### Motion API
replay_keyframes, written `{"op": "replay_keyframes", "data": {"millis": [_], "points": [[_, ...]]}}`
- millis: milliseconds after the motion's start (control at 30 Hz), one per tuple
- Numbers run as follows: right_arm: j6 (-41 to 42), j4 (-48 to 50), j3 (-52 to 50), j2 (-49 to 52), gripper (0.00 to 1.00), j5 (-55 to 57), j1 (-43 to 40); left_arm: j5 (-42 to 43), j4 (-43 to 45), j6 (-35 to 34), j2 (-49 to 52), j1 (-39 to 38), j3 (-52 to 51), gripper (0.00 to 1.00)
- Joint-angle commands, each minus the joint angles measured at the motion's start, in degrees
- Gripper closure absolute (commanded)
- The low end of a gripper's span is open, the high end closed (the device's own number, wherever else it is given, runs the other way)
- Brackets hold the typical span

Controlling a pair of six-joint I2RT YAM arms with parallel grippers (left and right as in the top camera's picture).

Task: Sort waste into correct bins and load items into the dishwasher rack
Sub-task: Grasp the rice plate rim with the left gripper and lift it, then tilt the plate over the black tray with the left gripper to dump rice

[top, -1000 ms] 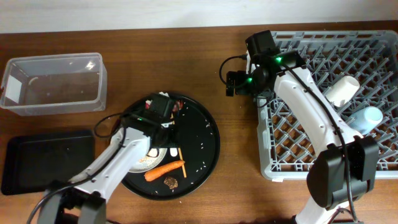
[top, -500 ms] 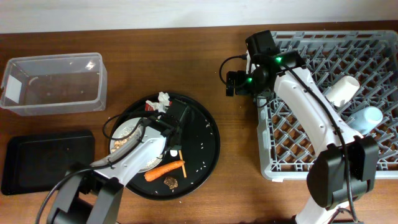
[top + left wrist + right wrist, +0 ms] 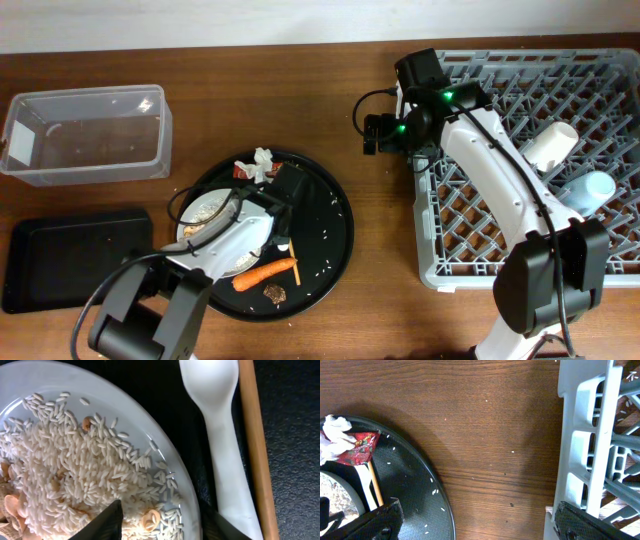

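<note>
Left wrist view, close: white rice [image 3: 75,465] and brownish scraps [image 3: 12,505] lie on the white plate [image 3: 145,430], with the white spoon [image 3: 222,460] and a chopstick [image 3: 252,435] just beside its rim. The left gripper [image 3: 165,527], jaws apart, straddles that rim. Only the overhead view shows the carrot [image 3: 265,272], clear tub [image 3: 85,135] and black tray [image 3: 75,255]. The right gripper [image 3: 482,525], spread wide and empty, hangs over bare worktop [image 3: 485,420] between the round tray [image 3: 410,475] and the rack's edge.

Bare table [image 3: 385,230] between round tray [image 3: 330,215], rack [image 3: 465,235]
</note>
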Motion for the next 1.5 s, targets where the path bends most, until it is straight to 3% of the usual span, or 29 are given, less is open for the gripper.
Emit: {"op": "replay_keyframes", "data": {"millis": [0, 300, 533, 700, 1133, 1233, 1400, 1467], "points": [[0.63, 0.02, 0.9, -0.55, 0.01, 0.39, -0.26, -1.25, -0.15, -0.72, 0.48, 0.0, 0.79, 0.54], [0.66, 0.02, 0.9, -0.55, 0.01, 0.39, -0.26, -2.97, 0.15, -0.7, 0.48, -2.67, 1.55, 0.73], [0.66, 0.02, 0.9, -0.55, 0.01, 0.37, -0.26, -2.97, 0.33, -0.7, 0.48, -2.67, 1.62, 0.99], [0.63, 0.02, 0.9, -0.55, 0.01, 0.39, -0.26, -3.02, 0.04, 0.63, 0.48, -2.69, 3.28, 0.99], [0.63, 0.02, 0.9, -0.55, 0.01, 0.39, -0.26, -7.65, -17.86, 0.55, 0.35, -2.67, 20.65, 0.99], [0.66, 0.02, 0.9, -0.55, 0.01, 0.39, -0.26, -8.39, -23.19, -2.05, -0.26, -2.36, 24.57, 0.99], [0.63, 0.02, 0.9, -0.55, 0.01, 0.39, -0.26, -7.87, -24.41, -2.03, -5.68, 2.19, 27.58, 0.99], [0.63, 0.02, 0.9, -0.55, 0.01, 0.39, -0.26, -3.65, -24.41, -2.03, -8.2, 8.41, 27.58, 0.99]]}}
